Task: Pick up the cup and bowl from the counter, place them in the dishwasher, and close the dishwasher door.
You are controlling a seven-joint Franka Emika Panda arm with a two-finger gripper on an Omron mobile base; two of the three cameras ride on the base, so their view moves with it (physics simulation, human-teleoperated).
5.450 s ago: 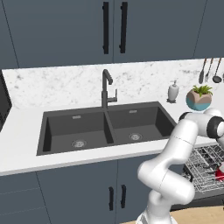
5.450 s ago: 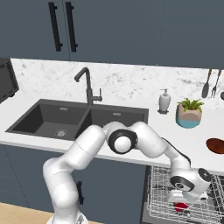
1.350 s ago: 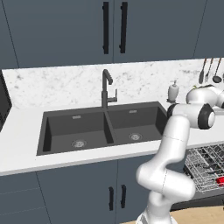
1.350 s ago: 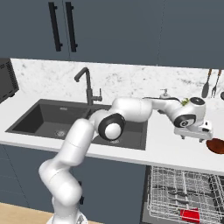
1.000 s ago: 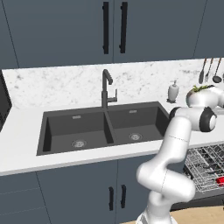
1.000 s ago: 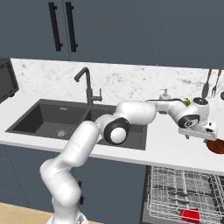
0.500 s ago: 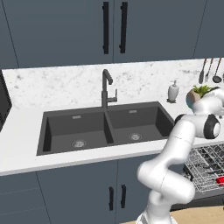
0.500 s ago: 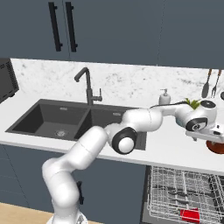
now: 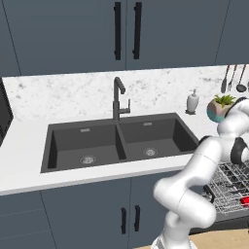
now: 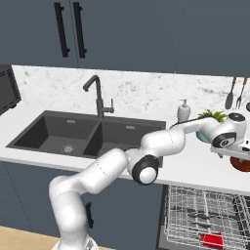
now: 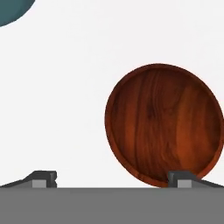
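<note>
1. The gripper is held wide open and empty above the counter, its tips pointing down.
2. A red item, probably the cup, is seen in the pulled-out dishwasher rack; the bowl and the door closing are judged outstanding.
3. The wooden bowl lies on the counter beneath the hand, offset toward one fingertip, not centred between them.

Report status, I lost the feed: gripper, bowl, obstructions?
Gripper open above counter. Wooden bowl untouched, offset toward one fingertip. Nothing blocking.
</note>
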